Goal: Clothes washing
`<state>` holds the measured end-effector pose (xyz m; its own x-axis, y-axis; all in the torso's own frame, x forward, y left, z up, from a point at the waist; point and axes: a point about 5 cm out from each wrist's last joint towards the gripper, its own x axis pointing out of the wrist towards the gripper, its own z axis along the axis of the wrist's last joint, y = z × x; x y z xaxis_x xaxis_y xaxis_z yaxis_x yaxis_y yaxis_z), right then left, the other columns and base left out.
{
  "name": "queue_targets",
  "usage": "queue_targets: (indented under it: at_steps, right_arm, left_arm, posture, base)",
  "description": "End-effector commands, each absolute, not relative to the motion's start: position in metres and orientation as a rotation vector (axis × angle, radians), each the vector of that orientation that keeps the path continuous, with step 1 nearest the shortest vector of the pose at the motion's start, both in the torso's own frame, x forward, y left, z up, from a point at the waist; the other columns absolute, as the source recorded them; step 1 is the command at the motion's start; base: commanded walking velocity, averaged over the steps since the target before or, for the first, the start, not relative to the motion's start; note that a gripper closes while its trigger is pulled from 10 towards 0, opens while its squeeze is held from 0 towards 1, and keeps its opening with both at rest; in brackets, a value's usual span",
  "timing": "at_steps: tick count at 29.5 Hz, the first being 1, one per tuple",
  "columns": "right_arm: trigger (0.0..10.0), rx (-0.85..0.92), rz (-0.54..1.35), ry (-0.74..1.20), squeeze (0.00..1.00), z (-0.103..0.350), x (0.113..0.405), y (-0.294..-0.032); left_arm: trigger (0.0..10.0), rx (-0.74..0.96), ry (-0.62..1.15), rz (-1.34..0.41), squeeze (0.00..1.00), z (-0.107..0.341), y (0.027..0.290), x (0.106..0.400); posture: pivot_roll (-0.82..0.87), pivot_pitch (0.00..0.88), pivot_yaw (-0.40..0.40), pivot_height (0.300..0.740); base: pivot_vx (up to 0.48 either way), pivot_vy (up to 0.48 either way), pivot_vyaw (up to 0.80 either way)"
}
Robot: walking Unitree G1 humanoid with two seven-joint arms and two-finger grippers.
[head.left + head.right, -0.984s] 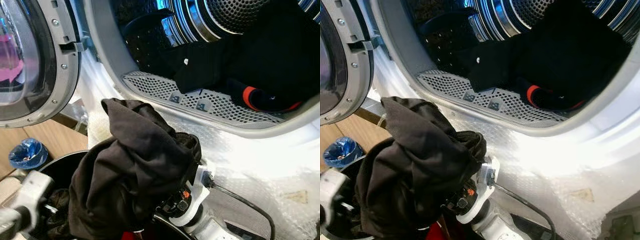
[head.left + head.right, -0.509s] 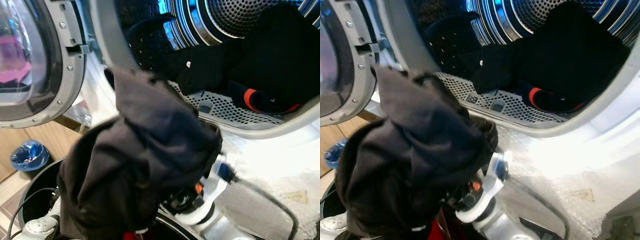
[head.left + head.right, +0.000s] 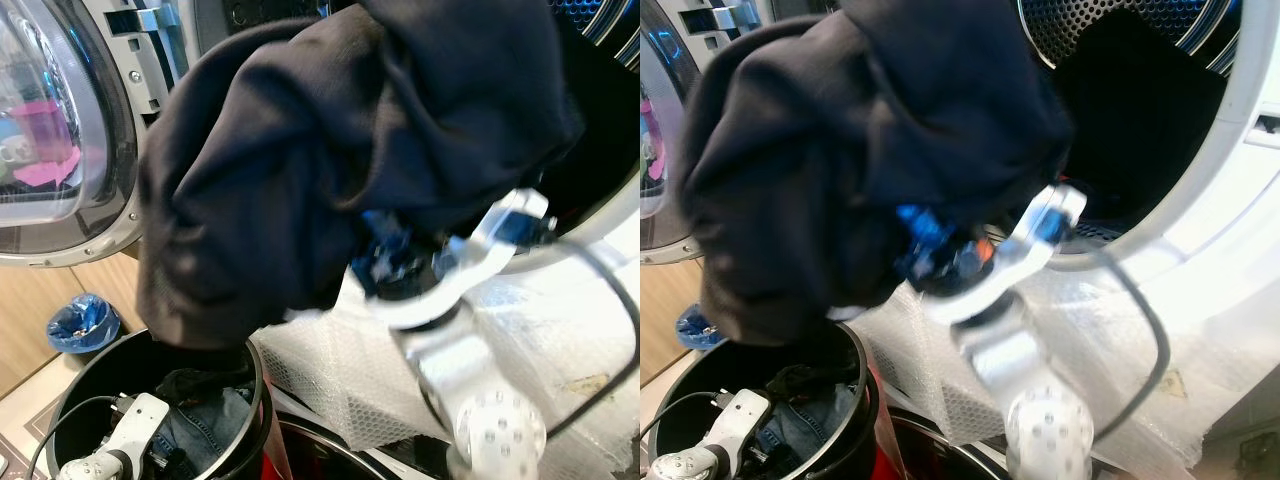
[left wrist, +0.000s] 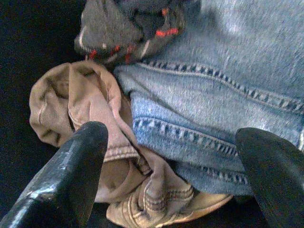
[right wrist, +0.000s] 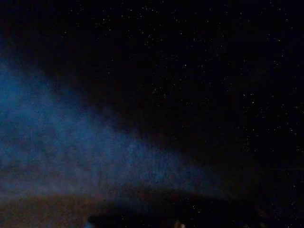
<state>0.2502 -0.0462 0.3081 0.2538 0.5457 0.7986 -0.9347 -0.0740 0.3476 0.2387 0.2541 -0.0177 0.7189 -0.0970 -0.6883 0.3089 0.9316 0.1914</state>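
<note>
A big black garment hangs bunched in the air in front of the washer's drum opening. It covers my right gripper, whose silver wrist sticks out beneath it. The right wrist view is almost black with cloth. Dark clothes lie inside the drum. My left gripper is down inside the black laundry basket, open, its fingers apart over blue jeans and a tan garment. A dark grey piece with red stitching lies beyond them.
The round washer door stands swung open at the left. Bubble wrap covers the washer's front below the opening. A small bin with a blue bag stands on the light floor at the left. A black cable loops off the right arm.
My right arm has risen from basket height up to the drum opening, carrying the black garment. More of the basket with the left arm inside now shows.
</note>
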Motion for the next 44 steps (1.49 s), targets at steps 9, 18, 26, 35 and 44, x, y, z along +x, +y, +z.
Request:
queue_targets:
  at_steps: [9,18,26,35,44]
  right_arm:
    - [0.0,1.022,1.263,-0.617,0.00,0.369,0.278,-0.031]
    - [0.0,0.941,1.066,-0.678,0.00,0.408,0.325,-0.043]
    - [0.0,0.892,0.839,-0.637,0.00,0.426,0.366,-0.059]
    - [0.0,0.582,0.341,-0.414,0.00,0.431,0.405,-0.092]
    - [5.8,0.430,0.010,-0.399,0.00,0.441,0.408,-0.119]
  left_arm:
    - [10.0,0.260,0.830,-0.235,0.00,-0.045,0.238,0.218]
    - [10.0,0.255,0.827,-0.242,0.00,-0.047,0.233,0.217]
    - [10.0,0.249,0.825,-0.243,0.00,-0.049,0.229,0.218]
    - [10.0,0.239,0.828,-0.239,0.00,-0.051,0.226,0.217]
    - [10.0,0.240,0.829,-0.220,0.00,-0.052,0.227,0.216]
  posture:
    - [0.07,0.042,-0.030,0.740]
    - [0.07,0.027,-0.030,0.740]
    - [0.07,0.008,-0.037,0.740]
    - [0.07,0.014,-0.041,0.740]
    - [0.07,0.020,-0.045,0.740]
  base:
    - [0.000,0.000,0.00]
    - [0.000,0.000,0.00]
    - [0.000,0.000,0.00]
    - [0.000,0.000,0.00]
    - [0.000,0.000,0.00]
